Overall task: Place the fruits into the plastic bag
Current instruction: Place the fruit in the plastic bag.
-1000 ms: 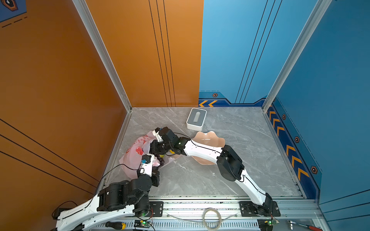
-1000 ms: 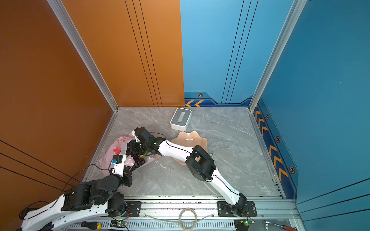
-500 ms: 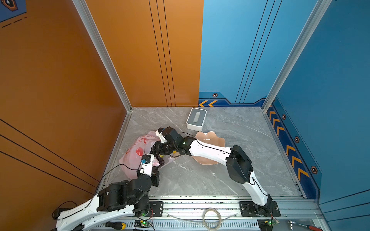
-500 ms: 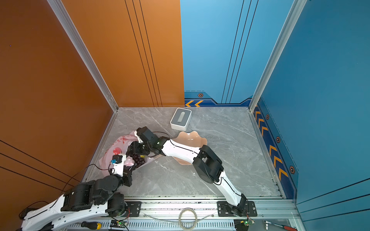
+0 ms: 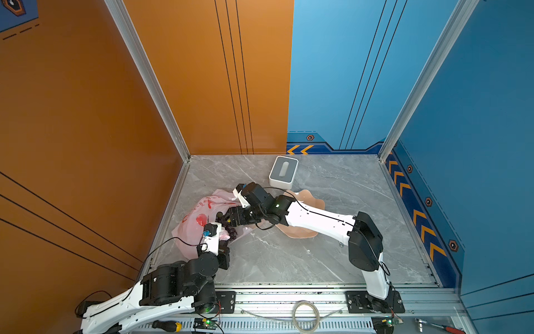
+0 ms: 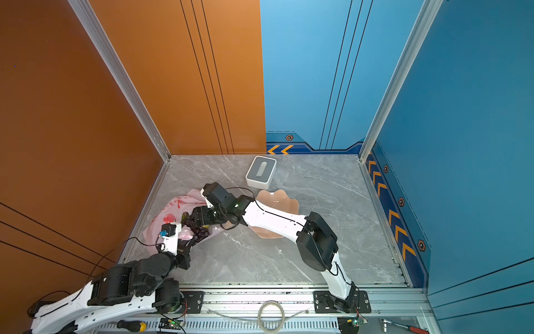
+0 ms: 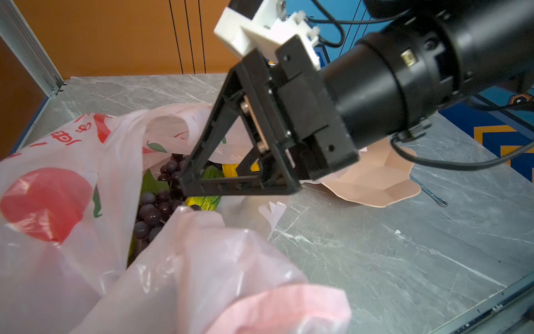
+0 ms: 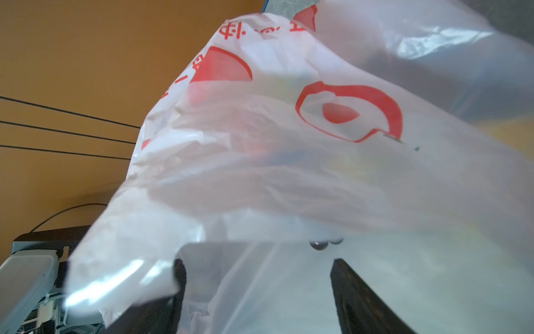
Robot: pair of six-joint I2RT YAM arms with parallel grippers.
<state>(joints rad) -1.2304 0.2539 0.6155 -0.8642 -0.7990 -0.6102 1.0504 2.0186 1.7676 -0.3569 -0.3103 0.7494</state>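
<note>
Swung outward since a second ago, the right arm's (image 5: 315, 218) elbow now stands farther from the plastic bag (image 5: 199, 215), while its wrist has kept to the bag's mouth. That pink bag lies crumpled on the grey tabletop (image 5: 289, 260), with its mouth turned toward the right arm.

The right jaws are open and reach into that mouth. In the right wrist view the two black fingers (image 8: 358, 292) stand wide apart with bag film draped across them. A couple of dark grapes show just beyond, between the two tips.

From the left wrist view the tips hang just over the grape bunch (image 7: 154, 208), which lies inside the bag at its mouth with its green leaf (image 7: 148, 183). Whether they touch it cannot be told. A yellow fruit (image 7: 230, 168) lies inside too, behind the grapes and under the jaws.

The left jaws are closed at the bag's near rim, where the film bunches up into them; the jaws themselves are hidden under it.

A peach scalloped plate (image 5: 307, 199) lies beside the bag's mouth, partly under the right arm. A white-and-grey box (image 5: 283, 172) sits beyond that, well apart from the bag.
</note>
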